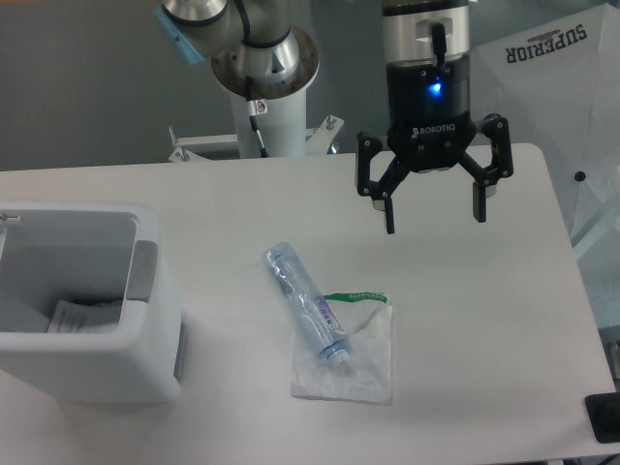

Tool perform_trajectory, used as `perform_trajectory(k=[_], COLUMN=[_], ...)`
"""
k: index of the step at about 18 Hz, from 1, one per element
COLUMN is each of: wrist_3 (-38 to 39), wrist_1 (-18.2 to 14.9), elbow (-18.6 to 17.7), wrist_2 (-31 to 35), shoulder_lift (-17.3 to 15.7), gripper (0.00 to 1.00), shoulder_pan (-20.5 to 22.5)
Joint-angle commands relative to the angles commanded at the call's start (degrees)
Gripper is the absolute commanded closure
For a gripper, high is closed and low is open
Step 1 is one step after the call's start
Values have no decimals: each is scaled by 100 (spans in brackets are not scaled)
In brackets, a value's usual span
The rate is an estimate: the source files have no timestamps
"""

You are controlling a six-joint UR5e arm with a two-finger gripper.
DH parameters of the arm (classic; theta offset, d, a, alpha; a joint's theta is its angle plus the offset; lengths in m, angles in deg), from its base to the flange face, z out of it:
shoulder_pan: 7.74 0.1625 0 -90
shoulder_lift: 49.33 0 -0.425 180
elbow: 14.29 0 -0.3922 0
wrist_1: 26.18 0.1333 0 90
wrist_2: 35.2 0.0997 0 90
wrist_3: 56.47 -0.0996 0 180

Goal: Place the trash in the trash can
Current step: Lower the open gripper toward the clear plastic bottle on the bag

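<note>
Lying nearest the camera on the white table [484, 329], the flat white sheet [347, 360] rests with its green strip [355, 296] along its far edge. The crushed clear bottle [305, 302] lies slantwise, its capped end resting on the sheet's left part and its other end pointing up and left onto bare tabletop. A bluish label shows along its side.

To the left, well apart from both pieces of trash, stands the white trash can [87, 368], its grey panel [143, 271] facing the bottle. Some crumpled pale paper [73, 318] lies at the bottom of the bin; what it is exactly cannot be told.

Farther back and to the right, the gripper [434, 215] hangs above the table, tilted well off straight down, with its two black fingers spread wide and nothing between them. It sits beyond the sheet and bottle, clear of both, touching neither. A blue light glows on its black body.

Behind it rises the arm's white base post [271, 107], bolted at the table's far edge, and at far right is a pale fabric [562, 87] printed with the word SUPERIOR.
</note>
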Motion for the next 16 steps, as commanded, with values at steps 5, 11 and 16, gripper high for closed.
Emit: perform_trajectory(k=[5,11,16], wrist_3=[-26,35,446], wrist_1=[18,79,62], elbow=[-158,-1001,-1451], wrist_2=[289,343,290], shoulder_lift=[-70,-123,60], gripper=[0,0,0], shoulder_pan=[-140,-342,-588])
